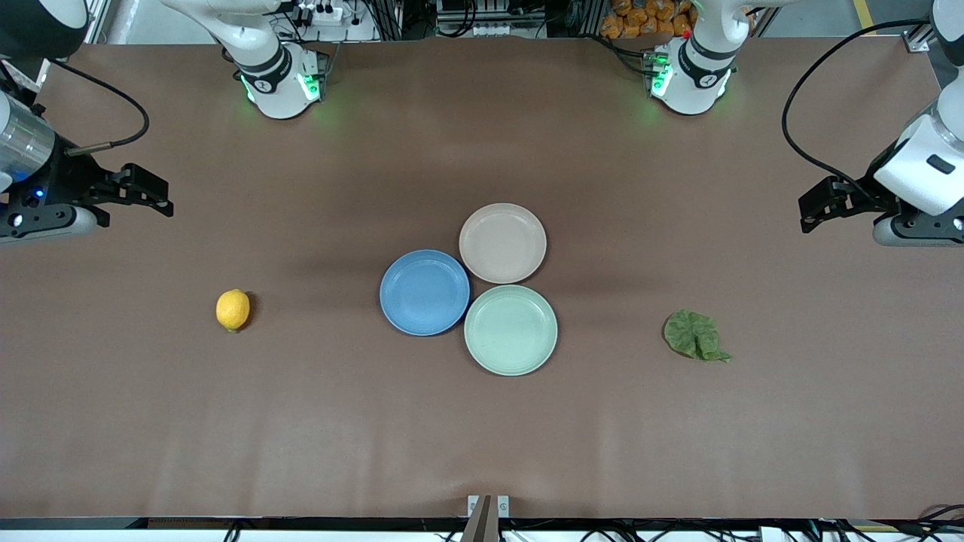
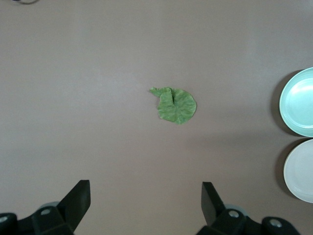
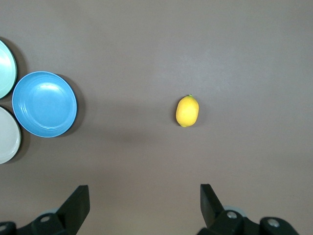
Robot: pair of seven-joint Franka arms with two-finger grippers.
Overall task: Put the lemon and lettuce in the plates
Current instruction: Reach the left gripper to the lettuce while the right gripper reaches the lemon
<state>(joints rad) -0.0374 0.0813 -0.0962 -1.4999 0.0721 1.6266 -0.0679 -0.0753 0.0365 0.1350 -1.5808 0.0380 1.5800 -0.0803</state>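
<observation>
Front view, mid-table: three plates cluster together, rims touching or nearly so — one blue plate [image 1: 425, 292], one beige-pink plate [image 1: 502, 242] farthest from the camera, and one mint-green plate [image 1: 510, 330] nearest it. All three are bare. A single lemon [image 1: 233, 309] lies on the brown table [image 1: 482, 436] toward the right arm's end, well apart from the plates. A single lettuce leaf [image 1: 694, 335] lies flat toward the left arm's end, likewise well apart. Two arms wait at the table's ends: the right gripper [image 1: 154, 197] hangs over its end of the table, fingers spread and holding nothing; the left gripper [image 1: 817, 207] does the same over its own end.
</observation>
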